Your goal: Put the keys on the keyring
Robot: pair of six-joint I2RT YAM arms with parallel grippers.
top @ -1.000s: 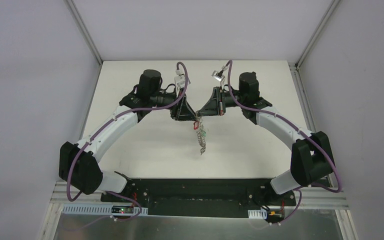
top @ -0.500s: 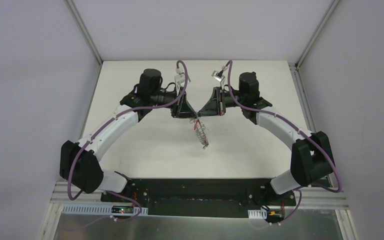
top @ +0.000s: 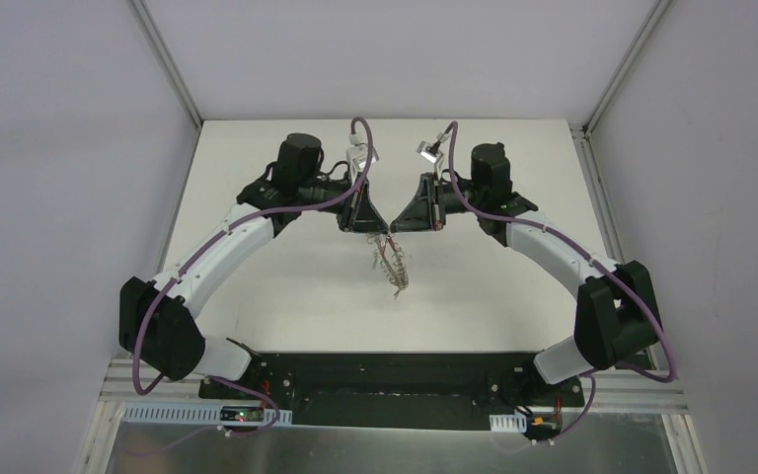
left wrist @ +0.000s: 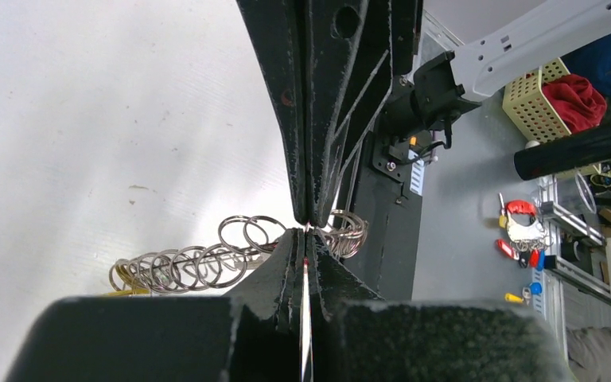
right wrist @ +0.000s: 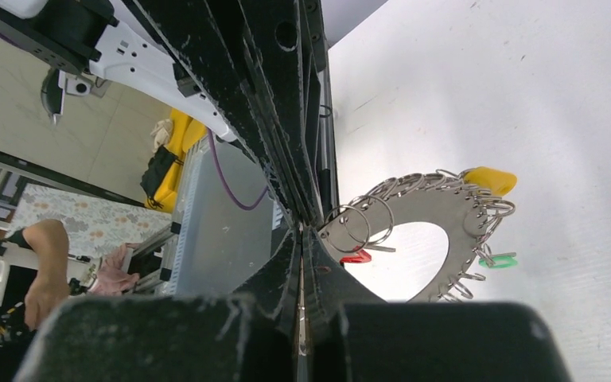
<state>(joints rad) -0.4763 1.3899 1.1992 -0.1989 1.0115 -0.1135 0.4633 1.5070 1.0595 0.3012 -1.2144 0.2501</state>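
Pinching the keyring (right wrist: 455, 208) at its far rim with left hand (left wrist: 305, 243) and right hand (right wrist: 301, 239), each pressed together, tips meeting; hanging nearward from them over the counter (top: 286, 286).

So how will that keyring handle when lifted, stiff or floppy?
The keyring looks like a flat metal plate, so probably stiff. The small split rings and keys on its rim hang loose, likely to swing and snag. Pinched at one edge, it will probably pivot.

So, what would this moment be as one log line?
left fingers: shut on keyring | right fingers: shut on keyring | keyring: hangs between both | at ring: yellow key, green key, red key
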